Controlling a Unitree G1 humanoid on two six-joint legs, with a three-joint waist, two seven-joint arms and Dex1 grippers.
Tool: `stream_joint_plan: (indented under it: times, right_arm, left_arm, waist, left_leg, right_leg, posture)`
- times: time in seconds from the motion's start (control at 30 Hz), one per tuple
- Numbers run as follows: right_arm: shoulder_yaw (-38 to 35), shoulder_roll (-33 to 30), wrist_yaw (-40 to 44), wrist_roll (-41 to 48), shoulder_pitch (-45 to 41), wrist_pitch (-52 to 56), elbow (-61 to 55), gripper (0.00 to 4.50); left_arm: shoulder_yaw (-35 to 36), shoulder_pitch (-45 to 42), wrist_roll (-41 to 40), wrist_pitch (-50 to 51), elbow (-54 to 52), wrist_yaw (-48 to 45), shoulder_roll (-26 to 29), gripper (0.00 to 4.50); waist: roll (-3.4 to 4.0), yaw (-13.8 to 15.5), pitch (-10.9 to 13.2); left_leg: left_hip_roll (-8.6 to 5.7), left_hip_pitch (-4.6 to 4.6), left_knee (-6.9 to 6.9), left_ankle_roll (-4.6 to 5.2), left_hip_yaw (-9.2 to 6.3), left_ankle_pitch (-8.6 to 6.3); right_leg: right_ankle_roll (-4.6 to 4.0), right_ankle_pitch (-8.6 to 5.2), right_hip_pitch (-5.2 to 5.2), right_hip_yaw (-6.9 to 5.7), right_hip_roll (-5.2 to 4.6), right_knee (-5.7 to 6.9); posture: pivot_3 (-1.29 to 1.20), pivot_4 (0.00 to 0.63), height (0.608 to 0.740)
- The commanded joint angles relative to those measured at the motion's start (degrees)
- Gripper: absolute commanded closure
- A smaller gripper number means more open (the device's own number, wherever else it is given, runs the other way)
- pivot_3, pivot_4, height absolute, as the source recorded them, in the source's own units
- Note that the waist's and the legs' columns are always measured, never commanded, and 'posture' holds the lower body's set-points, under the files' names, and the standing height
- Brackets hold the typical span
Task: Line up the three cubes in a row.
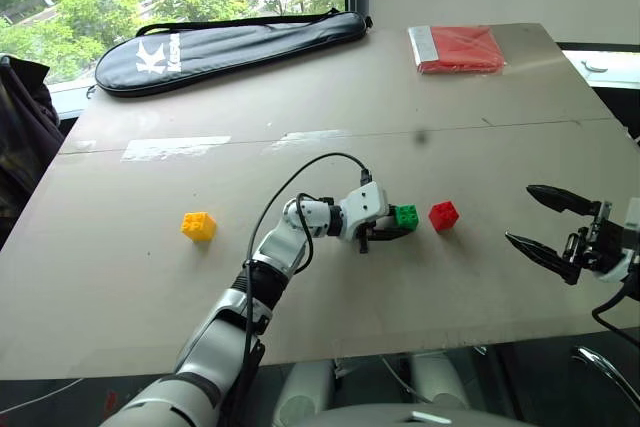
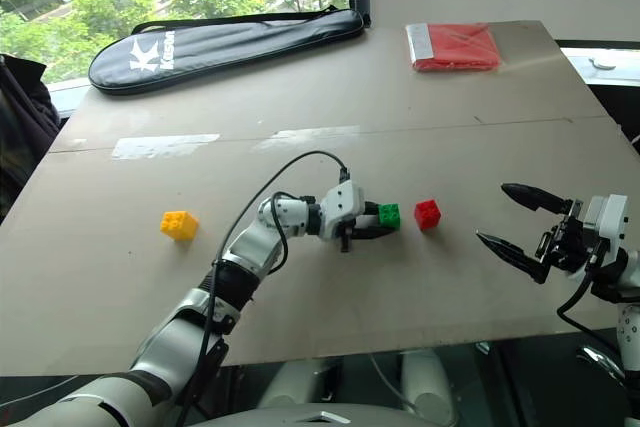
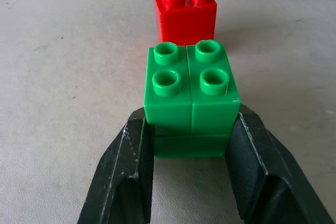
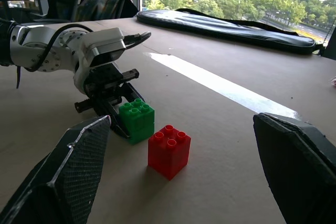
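A: Window with green trees behind, big grey table (image 1: 480, 307) in front. Far left of it?

B: Long black racket bag (image 1: 230, 47) along the back edge, white lettering on it. Pale tape strips on the table nearer the middle.

A: Cubes, left to right?

B: Yellow cube (image 1: 198, 226) sits alone on the left, well apart from the other two. Green cube (image 1: 406, 215) is mid-table, red cube (image 1: 443, 215) just beside it on the right, small gap between them, not touching.

A: Left end effector?

B: Left end effector (image 1: 392, 232) reaches in from the left and is clamped on the green cube. In the left wrist view one black finger (image 3: 128, 171) presses each side of the cube's lower half. Cube is upright, studs up, and looks to be resting on the table.

A: Red cube?

B: Upright, studs up, free, straight ahead of the green one in the left wrist view.

A: Right side?

B: Right end effector (image 1: 538, 219) hovers off to the right of the red cube, well apart from it, fingers spread wide, holding nothing. Flat red packet (image 1: 458, 49) lies at the far right back of the table.
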Motion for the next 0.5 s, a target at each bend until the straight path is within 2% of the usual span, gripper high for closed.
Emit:
stream_joint_plan:
  times: [0.03, 0.5]
  right_arm:
    - [-1.2, -1.0, 0.5, 1.1, 0.1, -0.1, -1.5, 0.00]
    - [-0.6, -1.1, 0.9, 0.5, -1.6, 0.0, -0.4, 0.00]
  left_arm:
    - [0.2, 1.7, 0.4, 1.2, -1.5, 0.4, 0.5, 3.22]
    - [0.1, 3.3, -0.5, 4.1, -4.5, -0.4, 1.8, 3.22]
  waist:
    - [0.00, 0.0, 0.0]
    - [0.01, -0.1, 0.0]
  left_leg:
    - [0.00, 0.00, 0.00, 0.00, 0.00, 0.00]
    - [0.01, 0.01, 0.00, 0.00, -0.04, 0.00]
  right_leg:
    - [0.00, 0.00, 0.00, 0.00, 0.00, 0.00]
    - [0.00, 0.00, 0.00, 0.01, 0.01, 0.00]
  posture:
    - [0.00, 0.150, 0.732]
    - [0.00, 0.150, 0.732]
